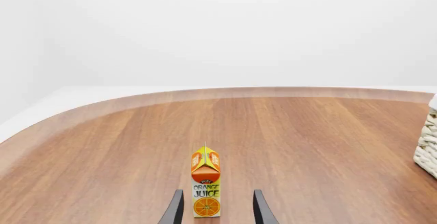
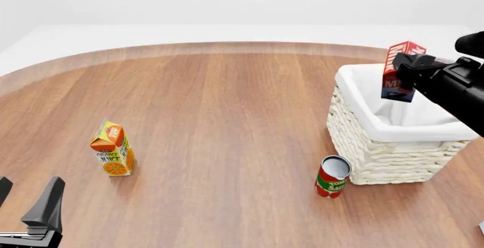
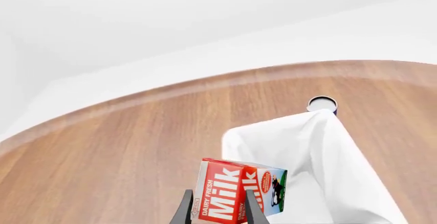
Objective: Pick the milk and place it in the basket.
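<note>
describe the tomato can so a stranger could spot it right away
Find the big white wicker basket on the table's right side. The tomato can stands just in front of its near-left corner: a small red cylinder with an open grey top, unlike the boxy cartons.

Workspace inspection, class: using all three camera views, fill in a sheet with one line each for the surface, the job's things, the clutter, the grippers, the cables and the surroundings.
Surface: round-edged wooden table, no spills seen.
Job's things: milk held tilted in the air over the basket, not yet inside; basket upright at the table's right side.
Clutter: orange juice carton upright on the left; tomato can upright just in front of the basket.
Grippers: right gripper shut on the milk; left gripper open, low, in front of the juice carton, touching nothing.
Cables: nothing seen.
Surroundings: plain white floor and backdrop, nothing else seen.
</note>
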Available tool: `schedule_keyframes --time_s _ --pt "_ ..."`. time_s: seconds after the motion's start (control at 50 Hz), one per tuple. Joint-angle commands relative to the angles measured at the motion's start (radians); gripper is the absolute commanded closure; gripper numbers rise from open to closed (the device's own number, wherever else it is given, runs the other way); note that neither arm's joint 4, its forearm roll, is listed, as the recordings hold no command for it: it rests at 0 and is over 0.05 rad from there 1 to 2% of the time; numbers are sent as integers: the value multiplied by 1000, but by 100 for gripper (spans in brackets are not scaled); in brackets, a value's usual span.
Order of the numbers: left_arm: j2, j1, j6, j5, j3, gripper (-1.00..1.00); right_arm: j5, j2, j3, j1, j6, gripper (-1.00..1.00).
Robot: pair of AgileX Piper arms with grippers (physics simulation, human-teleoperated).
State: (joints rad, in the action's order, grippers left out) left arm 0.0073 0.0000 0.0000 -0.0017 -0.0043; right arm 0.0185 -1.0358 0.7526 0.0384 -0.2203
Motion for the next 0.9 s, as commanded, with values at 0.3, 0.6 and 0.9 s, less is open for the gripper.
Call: schedule_keyframes --time_s 0.3,0.6,0.9 --pt "0 0 0 0 0 -100 73 -48 -26 -38 -18 100" --pt "0 0 0 0 0 -100 114 -86 -45 -61 -18 100" --pt "0 0 0 0 0 -100 161 -156 -40 -60 -24 100"
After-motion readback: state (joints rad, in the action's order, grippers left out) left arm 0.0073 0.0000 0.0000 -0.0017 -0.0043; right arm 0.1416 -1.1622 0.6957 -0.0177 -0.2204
